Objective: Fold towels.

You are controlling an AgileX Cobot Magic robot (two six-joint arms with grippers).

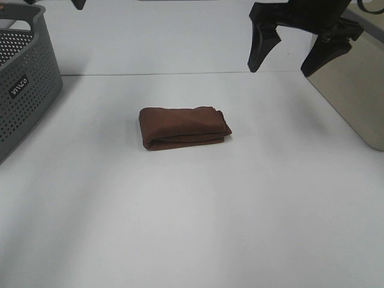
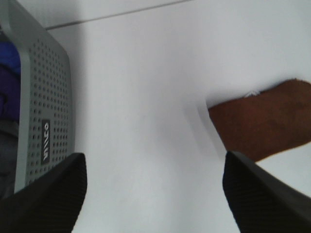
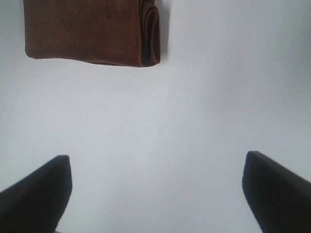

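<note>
The dark reddish-brown towel (image 1: 183, 127) lies folded into a small thick bundle on the middle of the white table (image 1: 192, 228). It also shows in the left wrist view (image 2: 262, 124), with a bit of white tag (image 2: 251, 93) at its edge, and in the right wrist view (image 3: 92, 31). My right gripper (image 1: 283, 67) hangs open and empty above the table behind and to the right of the towel; its wrist view (image 3: 155, 194) shows the jaws wide apart. My left gripper (image 2: 155, 194) is open and empty, between the basket and the towel, well apart from the towel.
A grey perforated basket (image 1: 24, 78) stands at the left edge of the table; the left wrist view (image 2: 43, 121) shows blue-purple cloth (image 2: 9, 82) inside it. A beige box (image 1: 360, 102) stands at the right edge.
</note>
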